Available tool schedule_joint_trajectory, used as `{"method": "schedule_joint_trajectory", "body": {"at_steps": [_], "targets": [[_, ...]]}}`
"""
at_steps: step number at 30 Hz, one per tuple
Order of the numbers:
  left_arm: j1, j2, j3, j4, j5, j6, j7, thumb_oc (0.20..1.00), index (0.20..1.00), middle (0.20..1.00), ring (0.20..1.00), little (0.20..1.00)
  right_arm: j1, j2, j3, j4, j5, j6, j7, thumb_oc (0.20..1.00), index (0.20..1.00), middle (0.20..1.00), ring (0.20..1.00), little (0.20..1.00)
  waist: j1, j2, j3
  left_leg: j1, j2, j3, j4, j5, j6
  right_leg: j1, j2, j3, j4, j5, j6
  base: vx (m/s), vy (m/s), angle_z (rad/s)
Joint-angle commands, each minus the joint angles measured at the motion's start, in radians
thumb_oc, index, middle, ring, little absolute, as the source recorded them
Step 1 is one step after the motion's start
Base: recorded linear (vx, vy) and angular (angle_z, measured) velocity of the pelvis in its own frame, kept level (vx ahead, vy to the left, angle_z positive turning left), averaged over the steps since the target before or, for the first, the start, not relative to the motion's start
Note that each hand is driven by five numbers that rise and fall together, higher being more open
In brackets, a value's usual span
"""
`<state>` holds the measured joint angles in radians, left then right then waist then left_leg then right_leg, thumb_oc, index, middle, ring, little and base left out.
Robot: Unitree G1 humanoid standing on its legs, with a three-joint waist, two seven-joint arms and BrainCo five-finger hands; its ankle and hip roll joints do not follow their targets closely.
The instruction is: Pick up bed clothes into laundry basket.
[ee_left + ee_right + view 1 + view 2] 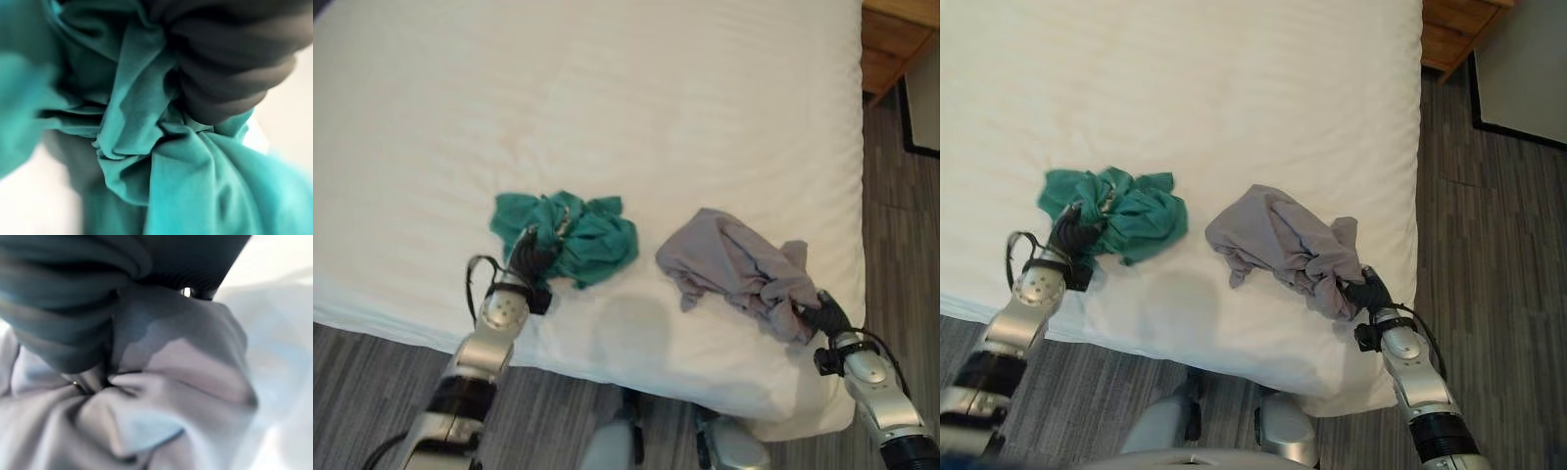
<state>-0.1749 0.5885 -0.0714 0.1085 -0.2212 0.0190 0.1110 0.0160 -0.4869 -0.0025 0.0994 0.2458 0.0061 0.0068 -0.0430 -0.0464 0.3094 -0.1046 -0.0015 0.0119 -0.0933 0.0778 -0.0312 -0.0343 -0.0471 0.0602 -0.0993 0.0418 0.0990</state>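
Both hands are down on the bed, each at its own crumpled garment. The left hand is buried in the near edge of the green garment, and its wrist view shows teal cloth bunched into tight folds right against the dark ribbed cover, and the hand is still closing on the fabric. The right hand sits at the near right end of the grey garment; its wrist view shows grey cloth gathered into a knot of creases beside the dark cover, a closed grip on the cloth.

The two garments lie apart, with a strip of bare white sheet between them. The green one sits towards the left, a little back from the bed's near edge. The grey one stretches from the middle of the bed out towards the near right corner, and its gripped end lies close to both the near edge and the right edge. Behind both garments the sheet runs wide and bare to the far side.

Grey wood-look floor runs along the bed's right side and in front of it. A wooden piece of furniture stands at the far right.
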Motion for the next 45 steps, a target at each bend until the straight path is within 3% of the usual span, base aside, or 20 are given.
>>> {"method": "schedule_joint_trajectory", "body": {"at_steps": [1,5,15,16,18,25,26,27,29,32,33,36,39,40,41,43,44,45], "targets": [[-0.027,-0.01,0.03,0.026,-0.103,-0.102,0.008,0.2,0.2,0.2,0.2,0.2,0.022,0.005,-0.022,-0.068,0.152,-0.086,0.007,0.2,0.2,0.2,0.2,0.2,0.003,-0.024,-0.133,0.074,-0.027,-0.03,0.006,-0.074,0.006,-0.078,-0.015,-0.036,0.015,0.093,0.056,0.08,-0.019,0.0],[0.114,-0.046,0.135,-0.159,-0.149,-0.127,-0.021,0.2,0.2,0.2,0.2,0.2,0.058,0.034,-0.076,-0.26,0.252,-0.089,0.061,0.2,0.2,0.2,0.2,0.2,0.015,-0.011,-0.203,0.129,-0.027,-0.045,0.006,-0.081,0.006,-0.013,-0.018,-0.051,0.027,0.066,0.044,0.07,-0.016,0.03],[0.276,-0.178,0.181,-0.267,-0.199,-0.123,-0.07,0.2,0.2,0.2,0.2,0.2,0.13,0.097,-0.038,-0.314,0.274,-0.042,0.114,0.2,0.2,0.2,0.2,0.2,0.048,-0.008,-0.258,0.166,-0.027,-0.078,0.006,-0.064,0.0,0.049,-0.017,-0.085,0.033,0.043,0.022,0.01,-0.033,0.15],[0.338,-0.243,0.38,-0.247,-0.066,-0.237,0.085,0.2,0.2,0.2,0.2,0.2,-0.005,0.113,-0.195,-0.094,0.243,-0.17,-0.049,0.2,0.2,0.2,0.2,0.2,0.087,0.021,-0.211,0.166,0.047,0.16,0.006,-0.054,-0.018,0.056,-0.139,-0.286,0.106,0.016,0.047,-0.02,-0.052,0.1],[0.339,-0.233,0.389,-0.258,-0.065,-0.239,0.085,0.2,0.2,0.2,0.2,0.2,0.012,0.139,-0.2,-0.109,0.245,-0.167,-0.044,0.2,0.2,0.2,0.2,0.2,0.09,0.02,-0.215,0.171,0.05,0.151,0.008,-0.052,-0.019,0.075,-0.136,-0.293,0.098,0.008,0.044,-0.04,-0.065,-0.05],[0.326,-0.185,0.444,-0.294,-0.041,-0.25,0.122,0.2,0.2,0.2,0.2,0.2,-0.085,0.086,-0.138,-0.075,0.259,-0.176,-0.035,0.2,0.2,0.2,0.2,0.2,0.124,0.02,-0.181,0.147,0.064,0.11,0.018,-0.017,-0.049,0.094,-0.131,-0.319,0.078,0.0,0.03,-0.08,-0.081,0.19],[0.297,-0.177,0.436,-0.315,-0.059,-0.271,0.134,0.2,0.2,0.2,0.2,0.2,-0.133,0.053,-0.1,-0.067,0.258,-0.179,-0.038,0.2,0.2,0.2,0.2,0.2,0.156,0.012,-0.132,0.084,0.049,-0.006,0.072,-0.018,-0.077,0.057,-0.138,-0.31,0.089,0.011,0.025,-0.43,0.006,0.38],[0.279,-0.199,0.425,-0.334,-0.1,-0.278,0.132,0.2,0.2,0.2,0.2,0.2,-0.143,0.062,-0.092,-0.058,0.279,-0.172,-0.035,0.2,0.2,0.2,0.2,0.2,0.143,-0.006,-0.119,0.072,0.056,-0.038,0.148,-0.076,-0.088,0.008,-0.177,-0.322,0.104,0.047,0.031,-0.49,0.034,0.37],[0.288,-0.228,0.413,-0.336,-0.114,-0.274,0.12,0.2,0.2,0.2,0.2,0.2,-0.122,0.076,-0.084,-0.064,0.278,-0.165,-0.02,0.2,0.2,0.2,0.2,0.2,0.12,-0.019,-0.133,0.111,0.076,-0.013,0.183,-0.116,-0.085,-0.01,-0.187,-0.335,0.09,0.071,0.034,-0.23,0.103,0.54],[0.296,-0.234,0.413,-0.332,-0.104,-0.27,0.119,0.2,0.2,0.2,0.2,0.2,-0.073,0.08,-0.095,-0.096,0.247,-0.157,-0.012,0.2,0.2,0.2,0.2,0.2,0.101,-0.014,-0.147,0.167,0.083,-0.009,0.187,-0.153,-0.079,-0.023,-0.178,-0.329,0.078,0.09,0.038,-0.1,0.145,0.21],[0.282,-0.22,0.399,-0.323,-0.083,-0.268,0.122,0.2,0.2,0.2,0.2,0.2,-0.021,0.099,-0.143,-0.117,0.24,-0.159,-0.024,0.2,0.2,0.2,0.2,0.2,0.062,0.003,-0.158,0.228,0.082,0.01,0.112,-0.177,-0.066,-0.054,-0.173,-0.314,0.075,0.114,0.054,-0.1,0.23,-0.01],[0.271,-0.204,0.371,-0.312,-0.075,-0.264,0.104,0.2,0.2,0.2,0.2,0.2,0.002,0.116,-0.212,-0.114,0.22,-0.18,-0.067,0.2,0.2,0.2,0.2,0.2,0.028,0.016,-0.156,0.258,0.05,0.043,0.007,-0.161,-0.041,-0.084,-0.179,-0.279,0.06,0.161,0.076,-0.12,0.283,-0.08],[0.263,-0.186,0.365,-0.301,-0.047,-0.257,0.11,0.2,0.2,0.2,0.2,0.2,0.005,0.137,-0.22,-0.122,0.196,-0.187,-0.087,0.2,0.2,0.2,0.2,0.2,0.014,0.009,-0.141,0.266,0.031,0.077,0.007,-0.167,-0.027,-0.111,-0.193,-0.266,0.071,0.205,0.102,-0.13,0.154,-0.52],[0.252,-0.17,0.36,-0.291,-0.038,-0.253,0.11,0.2,0.2,0.2,0.2,0.2,0.009,0.148,-0.216,-0.133,0.184,-0.184,-0.083,0.2,0.2,0.2,0.2,0.2,0.001,0.009,-0.129,0.263,0.032,0.086,0.009,-0.159,-0.021,-0.128,-0.187,-0.229,0.1,0.196,0.111,-0.32,0.158,-0.77],[0.227,-0.144,0.357,-0.267,-0.034,-0.258,0.109,0.2,0.2,0.2,0.2,0.2,0.02,0.151,-0.213,-0.146,0.169,-0.179,-0.074,0.2,0.2,0.2,0.2,0.2,0.003,0.016,-0.115,0.246,0.033,0.112,0.023,-0.146,-0.004,-0.136,-0.167,-0.184,0.217,0.126,0.093,-0.4,0.206,-0.72],[0.223,-0.147,0.358,-0.256,-0.043,-0.259,0.107,0.2,0.2,0.2,0.2,0.2,0.016,0.146,-0.223,-0.153,0.154,-0.186,-0.083,0.2,0.2,0.2,0.2,0.2,0.02,0.029,-0.119,0.223,0.038,0.16,0.039,-0.135,0.01,-0.106,-0.183,-0.266,0.292,0.066,0.064,-0.34,0.158,-0.92],[0.227,-0.151,0.368,-0.262,-0.047,-0.256,0.11,0.2,0.2,0.2,0.2,0.2,0.006,0.144,-0.23,-0.157,0.152,-0.196,-0.098,0.2,0.2,0.2,0.2,0.2,0.035,0.035,-0.125,0.208,0.041,0.205,0.049,-0.13,0.018,-0.08,-0.204,-0.357,0.333,0.033,0.05,-0.22,0.083,-1.16],[0.235,-0.154,0.374,-0.265,-0.05,-0.256,0.109,0.2,0.2,0.2,0.2,0.2,0.0,0.145,-0.235,-0.158,0.153,-0.2,-0.1,0.2,0.2,0.2,0.2,0.2,0.04,0.037,-0.133,0.208,0.044,0.231,0.05,-0.134,0.018,-0.058,-0.209,-0.389,0.339,0.01,0.048,-0.18,0.056,-1.23]]}}
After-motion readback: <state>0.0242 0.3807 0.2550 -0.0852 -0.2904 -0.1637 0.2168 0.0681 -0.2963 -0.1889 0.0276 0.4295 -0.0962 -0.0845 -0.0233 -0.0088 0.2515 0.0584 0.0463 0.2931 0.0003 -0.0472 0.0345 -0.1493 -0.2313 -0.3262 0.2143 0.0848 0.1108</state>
